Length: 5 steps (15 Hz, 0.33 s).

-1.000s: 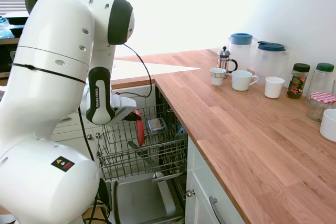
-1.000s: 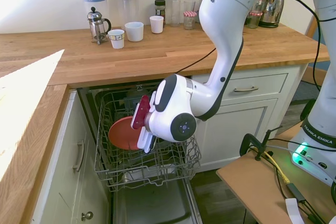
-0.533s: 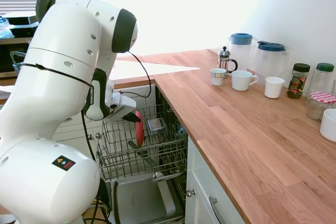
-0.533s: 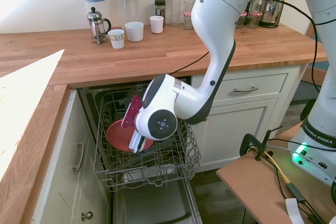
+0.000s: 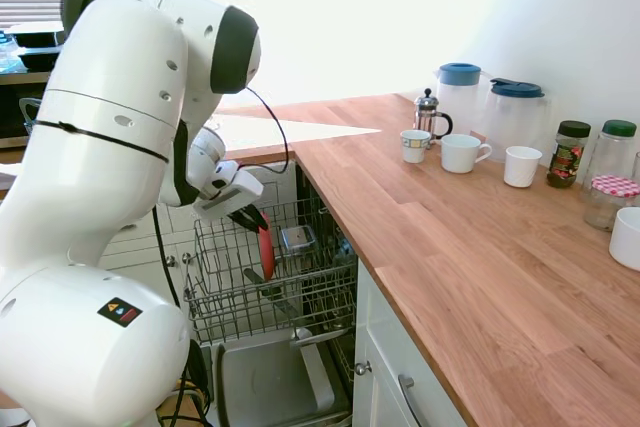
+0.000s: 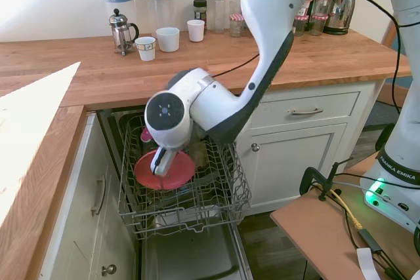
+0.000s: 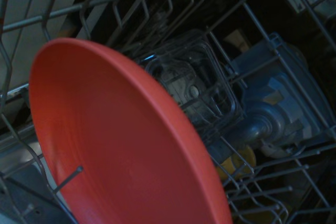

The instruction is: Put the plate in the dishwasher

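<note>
the round coral-red plastic plate [image 6: 164,170] stands on its edge inside the grey wire rack [image 6: 226,204] of the open dishwasher [image 5: 262,379]; it sits near the back left part of the rack in the second outside view, tilted a bit; in the first outside view it shows only as a thin red strip [image 5: 265,252] among the wires; in the wrist view the plate [image 7: 115,150] fills most of the picture, with a wire prong in front of it and a small clear plastic container behind it; the white arm's gripper [image 6: 159,161] is down at the plate's top part; whether its fingers are clamped on the plate or apart, i cannot tell; the rack is pulled out over the steel-grey open door [image 5: 255,387]; on the wooden worktop [image 5: 470,257], near the back edge by the wall, stand a small glass coffee press [image 5: 430,115], two clear jugs with blue lids [image 5: 460,95], and white mugs [image 5: 462,153]
</note>
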### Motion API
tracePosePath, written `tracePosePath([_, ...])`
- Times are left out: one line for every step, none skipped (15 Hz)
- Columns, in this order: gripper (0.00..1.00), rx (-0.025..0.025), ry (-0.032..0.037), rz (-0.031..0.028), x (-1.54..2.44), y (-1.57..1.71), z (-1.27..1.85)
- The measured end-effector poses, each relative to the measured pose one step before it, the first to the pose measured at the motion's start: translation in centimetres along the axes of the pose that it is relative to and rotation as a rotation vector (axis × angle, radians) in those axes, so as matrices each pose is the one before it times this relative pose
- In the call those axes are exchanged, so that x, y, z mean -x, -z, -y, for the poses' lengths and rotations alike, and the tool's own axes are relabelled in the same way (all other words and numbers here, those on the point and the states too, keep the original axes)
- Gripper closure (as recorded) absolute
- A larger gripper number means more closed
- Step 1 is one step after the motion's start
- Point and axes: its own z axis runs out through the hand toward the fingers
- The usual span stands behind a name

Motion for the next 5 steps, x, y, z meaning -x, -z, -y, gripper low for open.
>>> tracePosePath([0.0, 0.0087, -0.01601, 0.04561, -1.428, 1.663, 0.051])
tracePosePath([0.0, 0.00763, -0.01646, 0.04978, -1.561, 1.901, -0.123])
tracePosePath([0.0, 0.00526, -0.02018, 0.05757, -1.794, 2.218, -0.3])
tracePosePath([0.0, -0.00065, -0.0306, 0.06097, -2.342, 2.373, -0.435])
tracePosePath([0.0, -0.00534, -0.03572, 0.05813, -2.962, 2.454, -0.644])
